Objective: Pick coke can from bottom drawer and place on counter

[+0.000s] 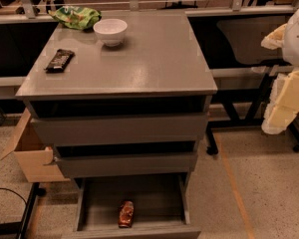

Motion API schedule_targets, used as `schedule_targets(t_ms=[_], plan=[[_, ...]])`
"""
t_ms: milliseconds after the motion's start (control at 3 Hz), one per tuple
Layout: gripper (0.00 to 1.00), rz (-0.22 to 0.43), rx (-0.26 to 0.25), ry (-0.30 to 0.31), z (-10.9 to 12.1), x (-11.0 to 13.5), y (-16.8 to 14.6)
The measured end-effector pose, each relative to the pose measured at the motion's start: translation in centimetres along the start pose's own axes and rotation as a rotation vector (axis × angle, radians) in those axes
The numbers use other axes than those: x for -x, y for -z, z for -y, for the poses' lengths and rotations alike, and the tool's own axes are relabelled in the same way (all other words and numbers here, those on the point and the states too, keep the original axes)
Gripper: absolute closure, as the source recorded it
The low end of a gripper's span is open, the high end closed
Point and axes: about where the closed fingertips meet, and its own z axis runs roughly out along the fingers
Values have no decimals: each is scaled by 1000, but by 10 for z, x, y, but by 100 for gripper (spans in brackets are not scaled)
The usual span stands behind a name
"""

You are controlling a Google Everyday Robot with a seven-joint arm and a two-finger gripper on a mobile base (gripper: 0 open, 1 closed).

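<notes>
At the foot of the cabinet point(119, 128), the bottom drawer point(139, 193) is seen pulled out. The can point(126, 213) is found lying on its side on the drawer floor, close behind the drawer front and a little left of the cabinet's centre line. Its long axis is pointed roughly front to back, with one end turned toward the drawer front.

The end effector point(284, 101) is seen off the cabinet's right side, higher than the worktop and well apart from the cabinet. Only part of it is shown at the frame edge, but it is fully open. The can is plainly not held by it.

From the end effector, the can is placed well down and to the left, forward of the two drawers above. The coming move is therefore judged to be a long descent with a leftward reach, the grip being set across the can's short width.

On the cabinet's worktop point(154, 59), a white bowl point(110, 31), a candy bar point(59, 59) and a green bag point(75, 17) are set toward the back and left.
</notes>
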Motion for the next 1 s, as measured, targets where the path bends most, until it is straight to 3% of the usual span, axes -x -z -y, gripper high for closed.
schedule_targets(t_ms=[333,667,1000], plan=[[0,0,0,0,0,0,0],[0,31,39,91,-9,10,-17],[0,93,192,325,-45,41,-79]])
